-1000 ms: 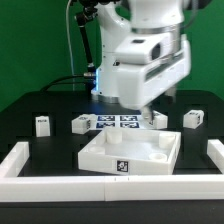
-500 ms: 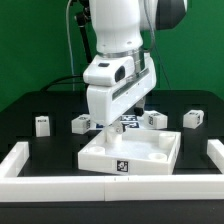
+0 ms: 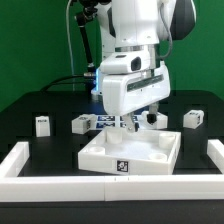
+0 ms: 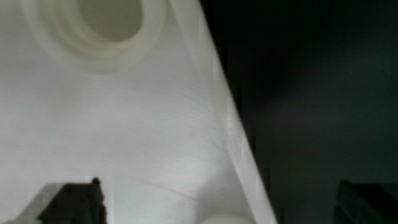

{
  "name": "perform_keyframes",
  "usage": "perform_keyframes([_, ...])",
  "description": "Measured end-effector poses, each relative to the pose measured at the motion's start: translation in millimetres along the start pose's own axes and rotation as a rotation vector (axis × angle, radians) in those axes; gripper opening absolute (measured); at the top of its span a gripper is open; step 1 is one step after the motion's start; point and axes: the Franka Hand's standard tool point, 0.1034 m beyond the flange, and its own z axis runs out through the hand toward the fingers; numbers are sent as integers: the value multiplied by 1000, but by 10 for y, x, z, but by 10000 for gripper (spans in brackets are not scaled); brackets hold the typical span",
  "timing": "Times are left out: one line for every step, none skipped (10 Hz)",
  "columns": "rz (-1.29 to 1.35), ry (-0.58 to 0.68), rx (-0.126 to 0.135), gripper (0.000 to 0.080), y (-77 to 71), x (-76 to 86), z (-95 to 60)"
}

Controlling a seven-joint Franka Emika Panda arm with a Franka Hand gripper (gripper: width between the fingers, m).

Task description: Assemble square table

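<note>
Tabletop (image 3: 96,158) lies under end effector (image 4: 222,204) (fingers (image 4: 73,203) wide apart, empty), its edge between them.

Robotics lab, green backdrop (image 3: 30,50), black bench (image 3: 40,148) edged by white bars (image 3: 15,160), tagged marker board (image 3: 103,122)

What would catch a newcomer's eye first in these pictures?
The bulky white robot arm dominates the upper middle of the exterior view, its open gripper hanging over the far side of the square table top. That white tray-like top sits front and centre on the black surface, with short white legs scattered behind it on both sides.
</note>
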Motion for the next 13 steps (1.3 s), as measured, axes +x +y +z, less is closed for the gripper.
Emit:
perform_keyframes([4, 0, -1, 650, 7, -8, 1])
perform_keyframes([3, -1, 1, 650, 1, -10, 8])
perform_keyframes([2, -1, 1, 650, -4, -11, 13])
perform_keyframes([-115, -6, -15, 650, -110, 88, 63])
perform_keyframes([-203, -26, -10, 650, -195, 166, 131])
perform_keyframes([-253, -38, -12, 650, -217, 241, 197])
perform_keyframes([-247, -41, -14, 650, -194, 217, 194])
perform_keyframes([-246, -41, -14, 650, -188, 210, 193])
perform_keyframes([-246, -41, -14, 650, -191, 211, 196])
perform_keyframes([-246, -41, -14, 512, -190, 209, 197])
perform_keyframes([-246, -41, -14, 361, -190, 209, 197])
perform_keyframes([-246, -41, -14, 209, -191, 209, 198])
perform_keyframes([-246, -41, -14, 209, -191, 208, 198])
